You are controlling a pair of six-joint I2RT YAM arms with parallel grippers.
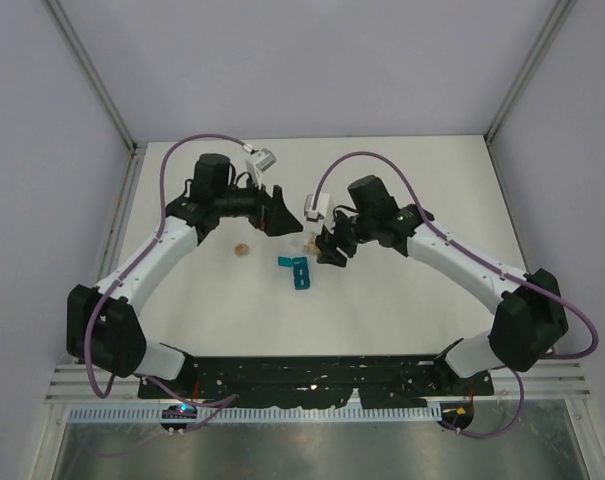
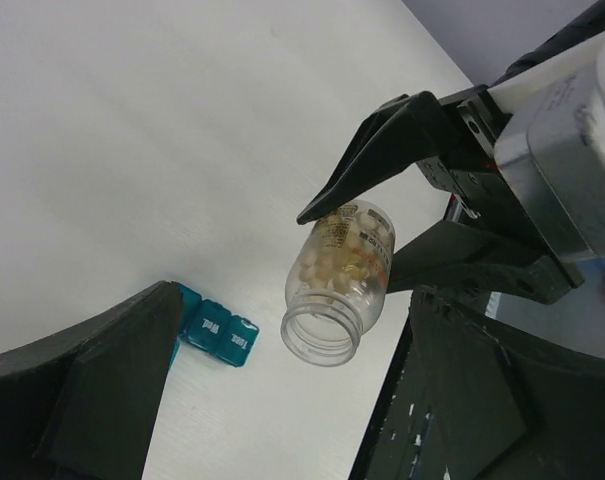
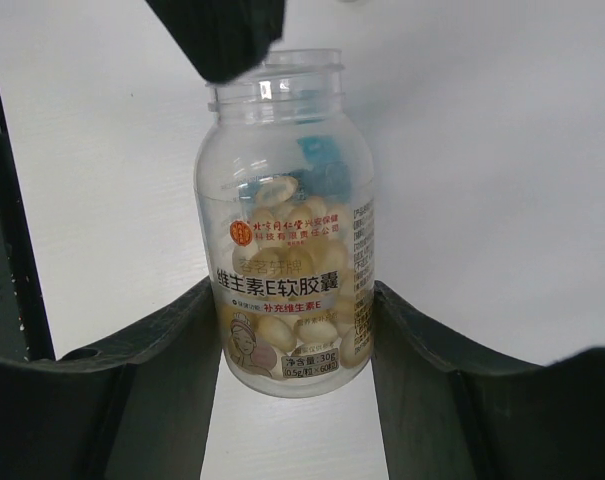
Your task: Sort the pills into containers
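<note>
Roughly mid-surface lies the teal pill organiser (image 1: 299, 271), a short strip of joined lidded compartments. It runs near to far, and the left wrist view shows day labels on its lids. Bare white surface (image 1: 412, 190) lies open on every side of it. The widest stretches run to its right and on its far side, up to the back edge where the enclosure walls meet. On its near side the white runs clear to the black base plate (image 1: 312, 375). Just beyond the organiser's far end, a little to the right, the right hand (image 3: 292, 300) is clamped on a clear pill bottle (image 3: 292, 250), one finger pressed to each side of its labelled body. The bottle is uncapped and hangs off the surface, tilted with its open mouth away from the right wrist. The pills (image 3: 282, 225), pale yellow capsules, are heaped inside the bottle; whether any lie in the organiser I cannot tell. The left hand (image 1: 273, 212) hangs beyond the organiser and slightly left, jaws spread wide and holding nothing, close to the bottle's mouth without touching it. A round tan cap (image 1: 242, 248) lies flat to the organiser's left, apart from it and with free surface all around.
</note>
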